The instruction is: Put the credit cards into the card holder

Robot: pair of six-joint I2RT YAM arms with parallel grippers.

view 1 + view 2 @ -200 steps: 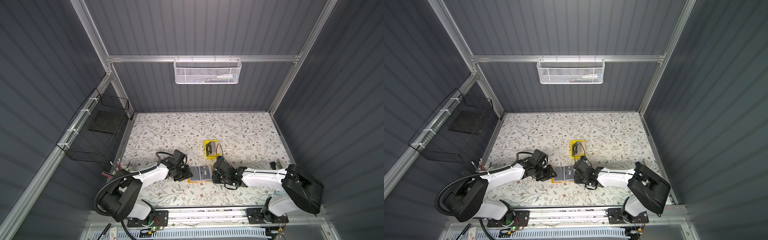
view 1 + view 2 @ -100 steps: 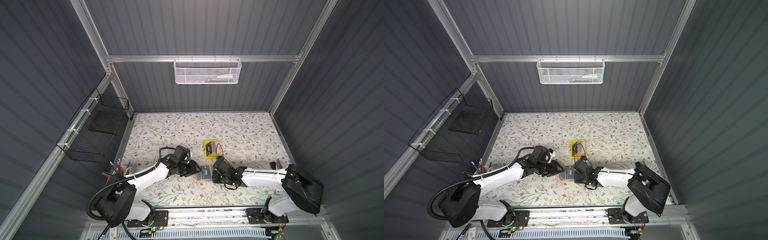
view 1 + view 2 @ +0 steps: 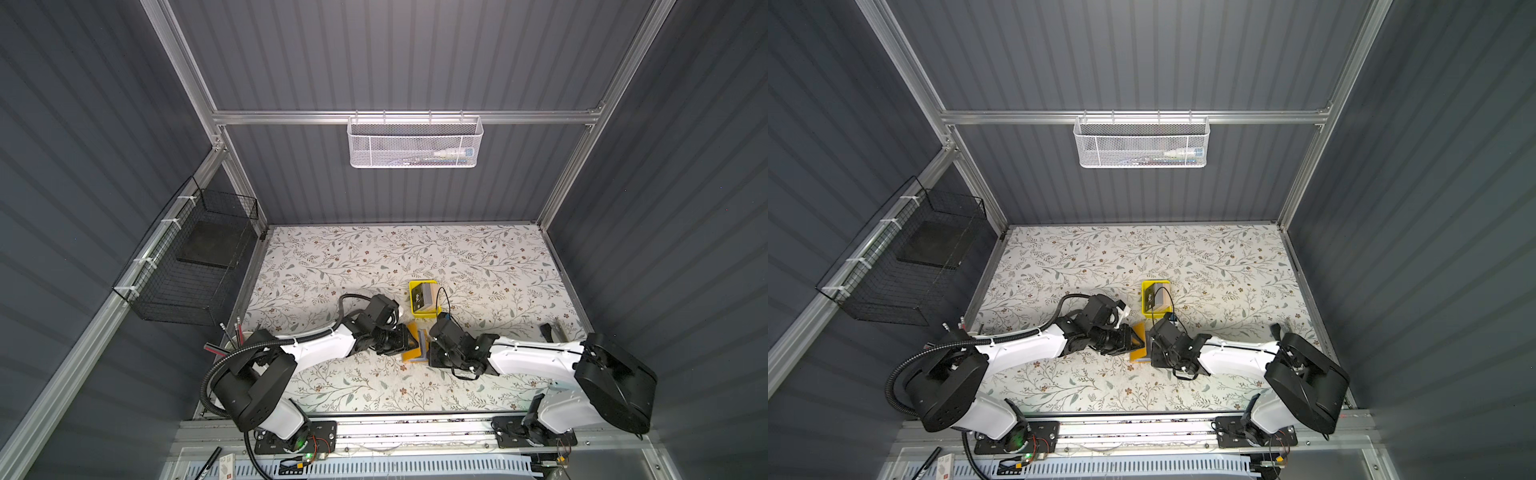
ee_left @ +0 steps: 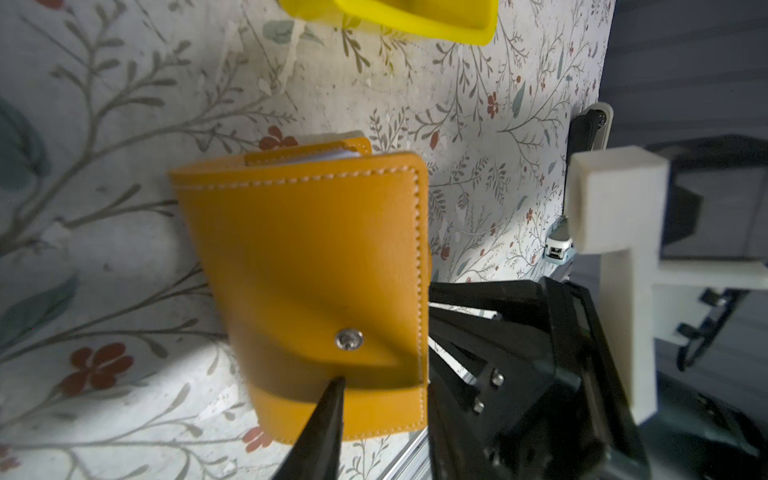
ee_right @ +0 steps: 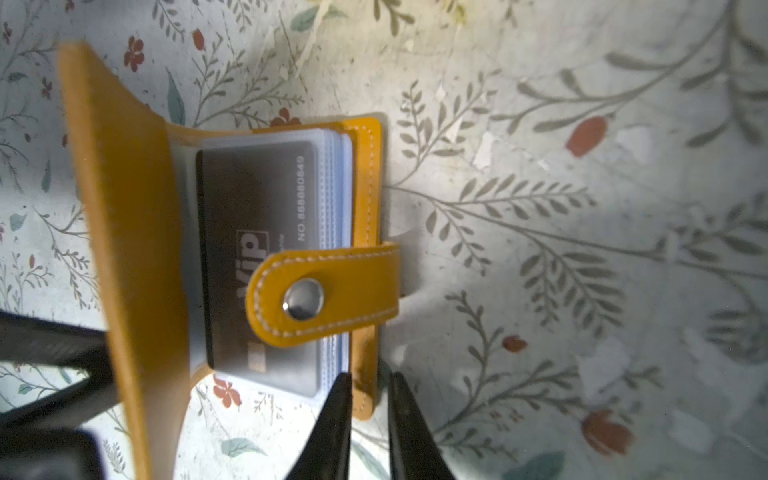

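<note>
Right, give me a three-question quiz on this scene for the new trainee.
1. True or false: the card holder lies flat and snapped shut.
2. Which word is printed on the black card inside it? A) VIP B) GOLD C) BANK
3. Fill in: the spare cards sit in a yellow ____ beyond the holder.
Key: 1 false, it stands half open and its strap lies loose; 2 A; 3 tray.

Mustard card holder (image 4: pixel 307 257), seemingly black card (image 5: pixel 245 208), floral tabletop (image 3: pixel 374 257).
</note>
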